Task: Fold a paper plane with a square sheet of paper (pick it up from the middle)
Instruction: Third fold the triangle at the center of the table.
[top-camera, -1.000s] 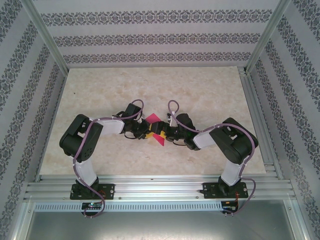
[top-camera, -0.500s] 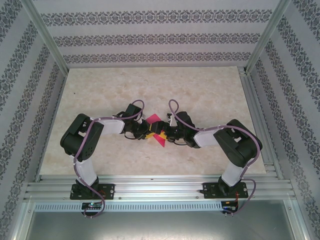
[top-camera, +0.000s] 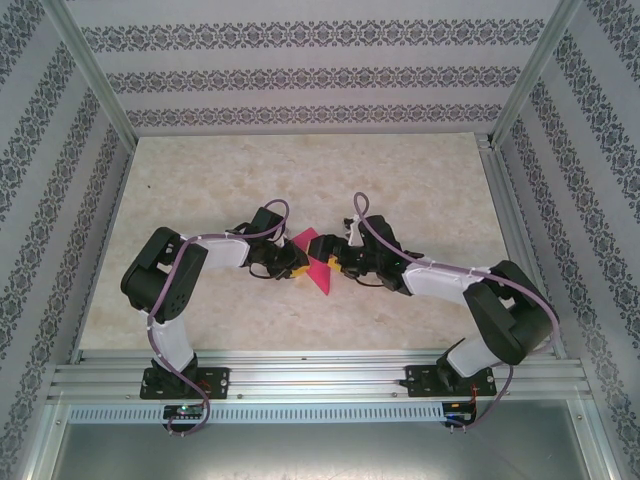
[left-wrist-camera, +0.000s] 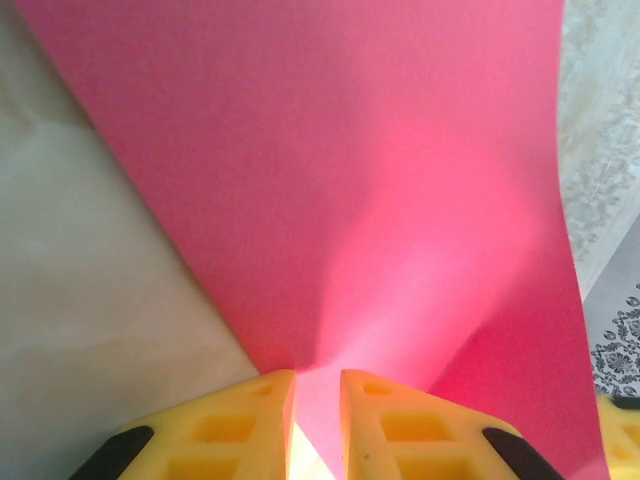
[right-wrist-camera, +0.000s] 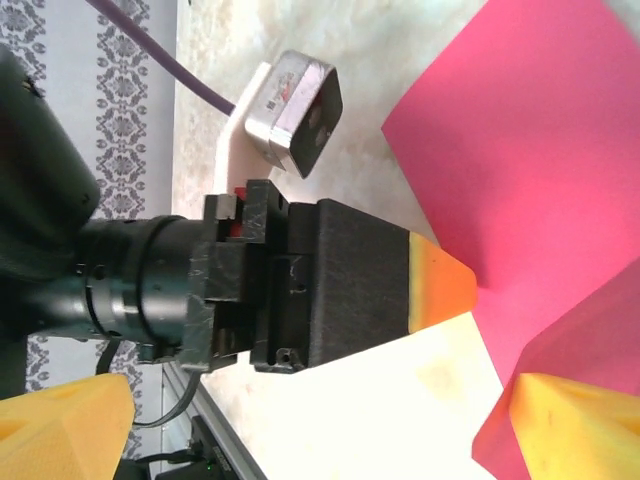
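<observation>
Right elbow (top-camera: 512, 318) swung toward 3 o'clock; right fingers (right-wrist-camera: 575, 425) spread. One square sheet of paper (left-wrist-camera: 350, 180), under left fingers (left-wrist-camera: 420, 430).

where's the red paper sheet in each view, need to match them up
Top external: the sheet of paper lies near the picture's centre.
Left wrist: it spreads across the upper middle.
Right wrist: it is on the right side.
Shared landmark: the left arm's yellow fingers at its edge.
</observation>
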